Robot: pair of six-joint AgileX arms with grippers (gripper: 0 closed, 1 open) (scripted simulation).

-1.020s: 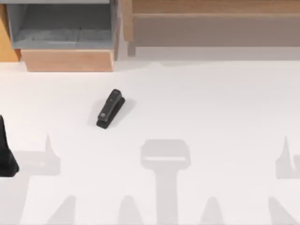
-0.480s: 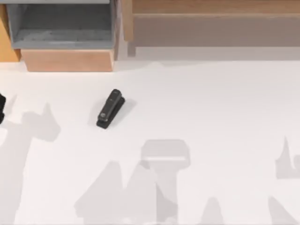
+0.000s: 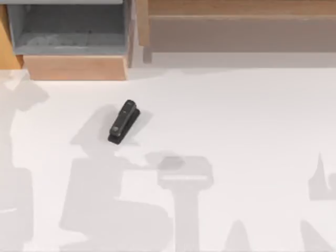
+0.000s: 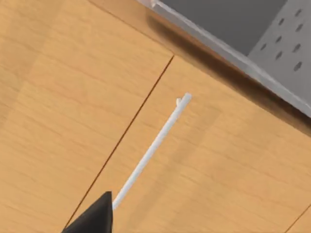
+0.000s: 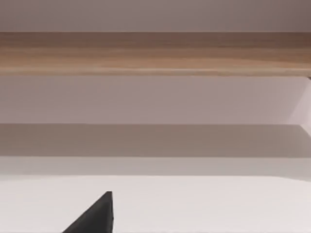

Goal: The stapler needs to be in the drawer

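Note:
The small black stapler (image 3: 124, 122) lies on the white table, left of centre, angled with one end toward the back right. The drawer (image 3: 76, 67) is shut; the cabinet at the back left shows an open grey compartment above a light tan panel. The stapler is a short way in front of that panel. In the left wrist view, a dark part of my left gripper (image 4: 95, 218) sits close over a tan wooden face with a thin white handle (image 4: 150, 150). My right gripper (image 5: 95, 217) shows as a dark tip above the bare table.
A long brown wooden unit (image 3: 236, 26) runs along the back right, also seen as the wooden unit (image 5: 155, 53) from the right wrist. A grey perforated wall (image 4: 286, 53) borders the tan face. Arm shadows fall across the front left of the table (image 3: 105, 199).
My left arm has gone out of the top view at the left edge. Its shadow has shifted toward the back left and toward the stapler. The stapler has not moved.

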